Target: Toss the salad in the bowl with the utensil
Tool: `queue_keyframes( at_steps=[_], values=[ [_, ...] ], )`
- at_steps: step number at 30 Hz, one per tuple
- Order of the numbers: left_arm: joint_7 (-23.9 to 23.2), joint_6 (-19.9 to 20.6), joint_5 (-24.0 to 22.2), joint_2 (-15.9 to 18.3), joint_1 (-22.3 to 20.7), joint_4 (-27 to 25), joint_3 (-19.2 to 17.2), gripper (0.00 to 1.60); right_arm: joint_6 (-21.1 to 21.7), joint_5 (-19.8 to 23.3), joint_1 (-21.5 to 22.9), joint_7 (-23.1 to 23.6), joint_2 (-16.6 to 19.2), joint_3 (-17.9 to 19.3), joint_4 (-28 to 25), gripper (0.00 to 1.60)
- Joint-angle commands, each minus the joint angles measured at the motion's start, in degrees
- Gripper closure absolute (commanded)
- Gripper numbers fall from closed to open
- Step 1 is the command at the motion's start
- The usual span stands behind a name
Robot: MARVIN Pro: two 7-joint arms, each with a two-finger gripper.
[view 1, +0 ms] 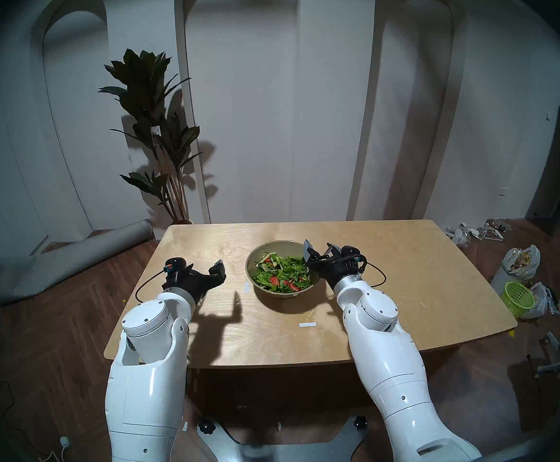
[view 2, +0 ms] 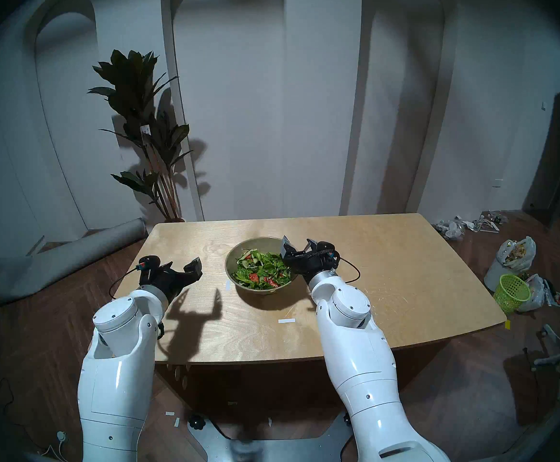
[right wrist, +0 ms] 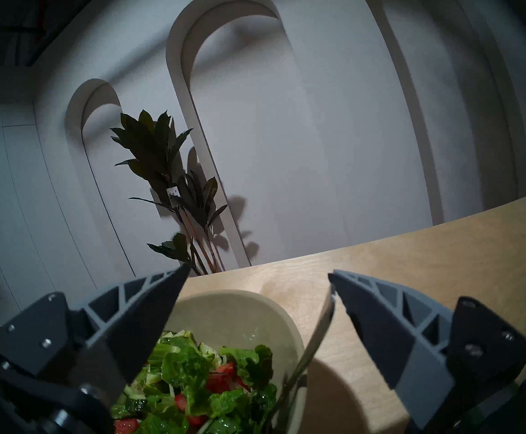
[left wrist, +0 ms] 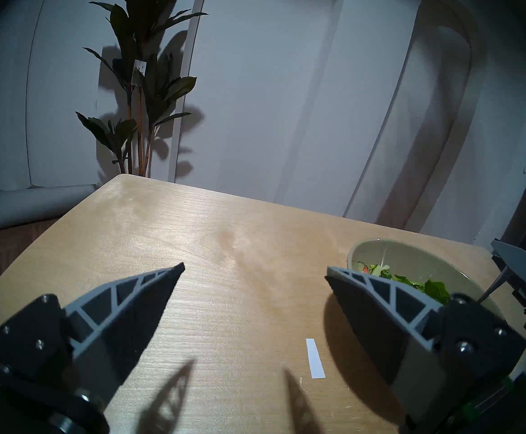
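Right wrist view: slim shiny silver metal spoon (right wrist: 315, 339) leans in the wide round olive-beige bowl (right wrist: 239, 298); head buried in the salad, thin handle slanting up over the bowl's right rim.
Right gripper (right wrist: 258, 272): jaws apart, nothing clamped; the handle's top end sits between them, right against the finger on this view's right, with a wide gap to the other finger.
Salad (right wrist: 192, 370): heap of chopped green lettuce with red tomato pieces, low in the near part of the bowl; far inner wall bare.
Bowl place: middle of the light wooden table (view 1: 405, 284), slightly to the far side, right gripper above its right rim.
Left gripper (left wrist: 255, 267): jaws wide apart, empty, hovering over bare table just left of the bowl.
Step, judged: taking hold of the spoon handle; tossing not begun.
How to do it well: centre the handle between the pads before squeezing, because a one-sided close may push it sideways or let it slip off the rim. Grip near the top end, firmly, since thin polished metal can twist. Then sweep low and slow so leaves stay inside.
Risk: bowl may slide; the left gripper could steady it.
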Motion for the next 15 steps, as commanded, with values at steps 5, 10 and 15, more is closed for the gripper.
queue_keyframes(
  at_steps=[5,10,15],
  values=[
    [-0.6,0.2,-0.1,0.3,-1.5,-0.6,0.6,0.00,-0.1,0.7,0.2,-0.8,-0.5,0.1,-0.4,0.25],
    [-0.7,0.2,-0.1,0.4,-1.6,-0.5,0.6,0.00,-0.5,0.9,0.6,-1.2,-0.6,0.0,0.9,0.38],
    [-0.6,0.6,-0.2,0.5,-1.7,-0.4,0.6,0.00,-0.5,1.2,1.1,-1.5,-0.7,-0.1,2.0,0.85]
  ],
)
